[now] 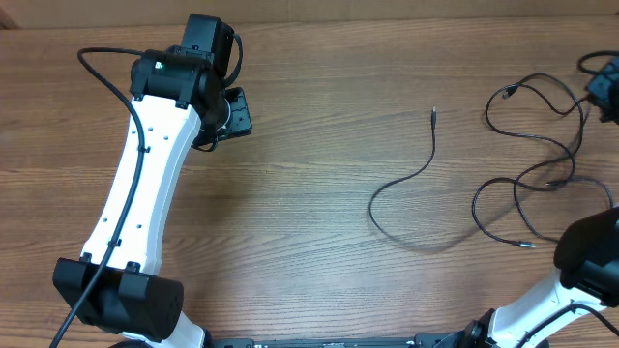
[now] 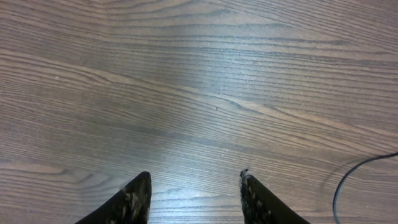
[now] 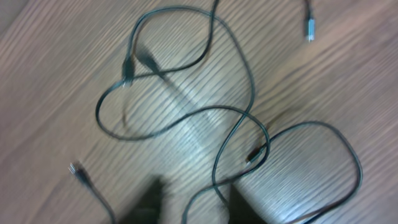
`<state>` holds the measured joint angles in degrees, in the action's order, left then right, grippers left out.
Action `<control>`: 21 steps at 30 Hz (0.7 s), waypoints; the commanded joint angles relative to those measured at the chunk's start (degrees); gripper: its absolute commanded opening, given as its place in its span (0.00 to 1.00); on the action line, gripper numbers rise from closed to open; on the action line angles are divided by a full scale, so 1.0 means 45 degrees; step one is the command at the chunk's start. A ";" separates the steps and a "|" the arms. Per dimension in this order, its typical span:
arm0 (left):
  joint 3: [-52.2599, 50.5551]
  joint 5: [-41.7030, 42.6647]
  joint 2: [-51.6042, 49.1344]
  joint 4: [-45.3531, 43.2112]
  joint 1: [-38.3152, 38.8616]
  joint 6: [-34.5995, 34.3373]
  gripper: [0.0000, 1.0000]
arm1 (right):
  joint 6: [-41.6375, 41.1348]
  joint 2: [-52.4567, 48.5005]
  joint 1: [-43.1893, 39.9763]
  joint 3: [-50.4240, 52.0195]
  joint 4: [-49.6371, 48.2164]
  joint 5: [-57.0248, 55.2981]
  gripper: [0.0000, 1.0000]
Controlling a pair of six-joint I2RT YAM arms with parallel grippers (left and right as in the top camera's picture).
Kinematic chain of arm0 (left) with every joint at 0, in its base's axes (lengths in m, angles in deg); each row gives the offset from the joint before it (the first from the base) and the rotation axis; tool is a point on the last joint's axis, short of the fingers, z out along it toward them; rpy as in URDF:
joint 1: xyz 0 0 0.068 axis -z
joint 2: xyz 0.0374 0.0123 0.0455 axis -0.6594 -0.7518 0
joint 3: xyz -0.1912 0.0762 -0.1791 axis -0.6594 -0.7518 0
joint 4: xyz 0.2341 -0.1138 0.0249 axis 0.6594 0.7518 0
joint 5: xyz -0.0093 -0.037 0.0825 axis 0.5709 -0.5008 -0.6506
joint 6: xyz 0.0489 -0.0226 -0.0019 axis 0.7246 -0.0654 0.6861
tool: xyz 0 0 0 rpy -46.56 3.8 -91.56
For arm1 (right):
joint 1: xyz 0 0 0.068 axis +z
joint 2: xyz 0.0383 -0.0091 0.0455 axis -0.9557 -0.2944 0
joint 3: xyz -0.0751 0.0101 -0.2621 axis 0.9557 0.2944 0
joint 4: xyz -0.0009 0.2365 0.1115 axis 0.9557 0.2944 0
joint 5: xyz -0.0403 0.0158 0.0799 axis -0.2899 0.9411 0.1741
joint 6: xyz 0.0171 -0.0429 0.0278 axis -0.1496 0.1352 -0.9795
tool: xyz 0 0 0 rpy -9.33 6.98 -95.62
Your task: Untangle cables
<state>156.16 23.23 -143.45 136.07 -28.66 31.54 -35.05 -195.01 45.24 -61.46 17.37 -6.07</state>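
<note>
Thin black cables lie on the right half of the wooden table [image 1: 309,193]. One loose cable [image 1: 432,145] curves alone near the middle. Several overlapping loops [image 1: 522,134] with small plugs lie further right. My right gripper [image 1: 604,92] hovers at the far right edge over these loops. In the blurred right wrist view its fingers [image 3: 196,205] are apart, with crossing cable strands [image 3: 251,87] below and one strand lying between the fingertips. My left gripper [image 1: 232,114] is at the upper left, open and empty over bare wood [image 2: 194,186].
A thin black cord [image 2: 348,177] arcs in at the right edge of the left wrist view. Loose plug ends show in the right wrist view [image 3: 309,28] and at its lower left [image 3: 78,168]. The right arm's base [image 1: 590,256] stands at the lower right.
</note>
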 commanded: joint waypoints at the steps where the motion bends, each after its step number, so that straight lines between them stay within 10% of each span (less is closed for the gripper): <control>1: 0.0194 0.0083 0.0160 -0.0097 -0.0049 -0.0146 0.47 | 0.1239 0.0272 0.0029 -0.0257 0.0437 0.2900 0.75; 7: 0.0194 0.0165 0.0160 -0.0170 -0.0049 -0.0180 0.47 | 0.2040 0.0272 0.0971 -0.0107 0.2035 0.4056 0.91; 21: 0.0194 0.0160 0.0160 -0.0170 -0.0049 -0.0180 0.47 | 0.2147 0.0272 0.4809 0.4925 -0.1583 0.3113 0.83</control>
<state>156.16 23.67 -143.45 135.53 -28.66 31.50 -26.02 -194.87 64.06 -44.92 13.56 9.54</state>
